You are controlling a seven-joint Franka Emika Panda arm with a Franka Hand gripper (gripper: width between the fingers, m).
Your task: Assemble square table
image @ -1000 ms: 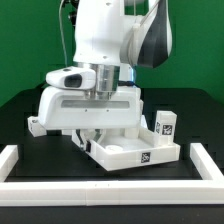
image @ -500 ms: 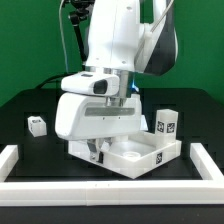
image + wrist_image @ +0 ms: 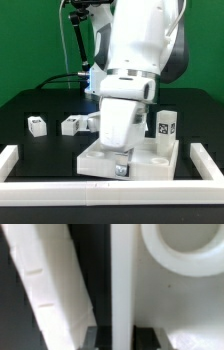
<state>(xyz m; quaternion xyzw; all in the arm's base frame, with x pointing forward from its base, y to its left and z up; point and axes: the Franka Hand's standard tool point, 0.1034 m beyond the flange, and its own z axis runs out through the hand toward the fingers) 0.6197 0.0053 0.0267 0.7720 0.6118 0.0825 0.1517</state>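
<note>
From the exterior view's left: white border rail (image 3: 10, 158), then first leg (image 3: 37, 124) and second leg (image 3: 72, 124), lying apart on the black table (image 3: 35, 145). Centre: square panel (image 3: 150, 168) flat under the arm. Gripper (image 3: 122, 170) pinched nearly closed on the panel's thin near-side wall (image 3: 120, 280), dark fingertips (image 3: 97, 336) either side. Right: third leg (image 3: 165, 127) upright, in the panel's back-right corner.

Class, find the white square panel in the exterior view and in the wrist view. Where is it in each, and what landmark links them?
Exterior view: square panel low in the middle, under the arm.
Wrist view: fills much of the picture, its round corner socket showing.
Shared landmark: the panel's thin wall, pinched by the gripper.
</note>
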